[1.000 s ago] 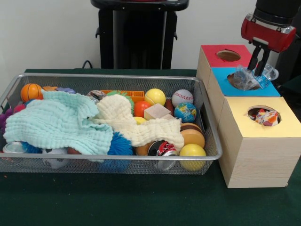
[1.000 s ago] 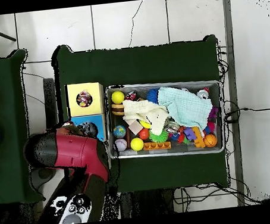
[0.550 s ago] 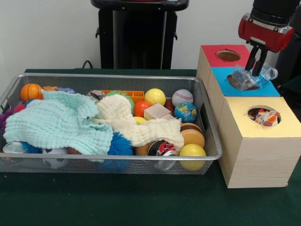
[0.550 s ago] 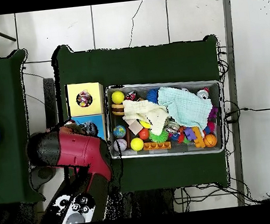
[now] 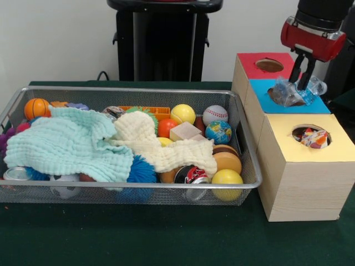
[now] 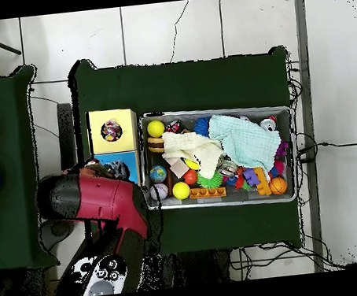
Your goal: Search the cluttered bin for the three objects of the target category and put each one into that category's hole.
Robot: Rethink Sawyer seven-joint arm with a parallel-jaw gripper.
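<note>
My gripper (image 5: 302, 80) hangs over the blue-topped box (image 5: 321, 104), shut on a crumpled clear plastic piece (image 5: 289, 93) that rests at this box's hole. The red-topped box (image 5: 249, 65) behind it has an empty-looking hole (image 5: 269, 65). In the yellow-topped box (image 5: 338, 148) a colourful crumpled wrapper (image 5: 315, 138) sits in the hole. From overhead my red arm (image 6: 92, 199) covers most of the blue box (image 6: 128, 161); the yellow box (image 6: 97, 133) shows beside it, and the gripper itself is hidden there.
A wire bin (image 5: 133, 90) holds a mint cloth (image 5: 66, 144), a cream cloth (image 5: 150, 144), several balls such as a baseball (image 5: 215, 114) and a globe ball (image 5: 218, 132), a can (image 5: 191, 174) and blue spiky toys. The bin (image 6: 285, 111) lies right of the boxes overhead.
The gripper shifted slightly left over the blue box, with the plastic piece staying between its fingers at the hole. The bin's contents have not moved.
</note>
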